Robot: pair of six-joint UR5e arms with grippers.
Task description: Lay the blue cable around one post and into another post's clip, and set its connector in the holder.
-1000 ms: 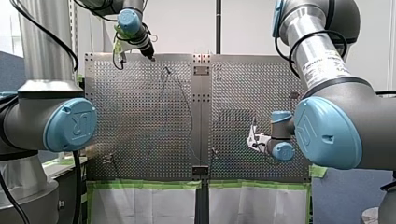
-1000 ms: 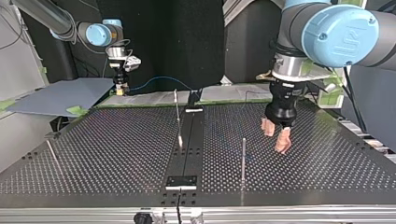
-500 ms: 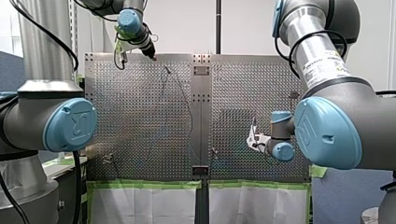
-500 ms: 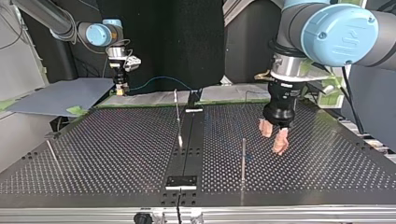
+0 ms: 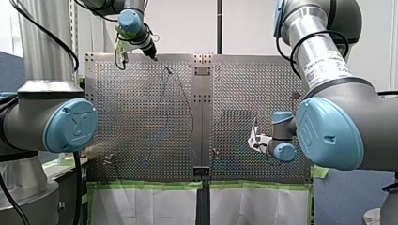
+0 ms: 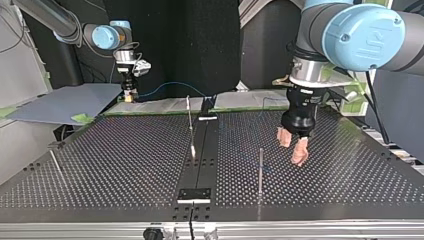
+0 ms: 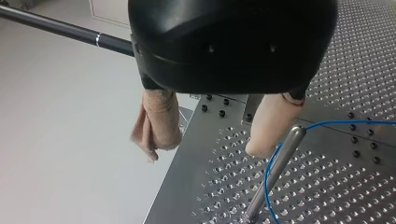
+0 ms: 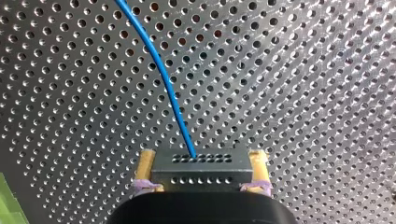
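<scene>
Above the perforated bench (image 8: 303, 70), my right end effector (image 8: 201, 165) is clamping the connector (image 8: 201, 175); my left end effector (image 7: 208, 142) is hanging spread apart beside a post (image 7: 288, 147), where the trailing blue cable (image 7: 345, 123) is, I judge, risking a snag.

Perforated table (image 6: 125, 160), green tape (image 5: 145, 185), grey sheet (image 6: 60, 102), white sheets (image 5: 141, 206)

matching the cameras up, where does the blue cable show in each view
Front view: the blue cable is a faint thin line beside the centre strip.
Top view: cable arcs behind the perforated table from my right tool.
Left wrist view: cable curves beside the metal post.
Right wrist view: cable leaves the connector.
Shared landmark: that perforated table, in all four.
</scene>
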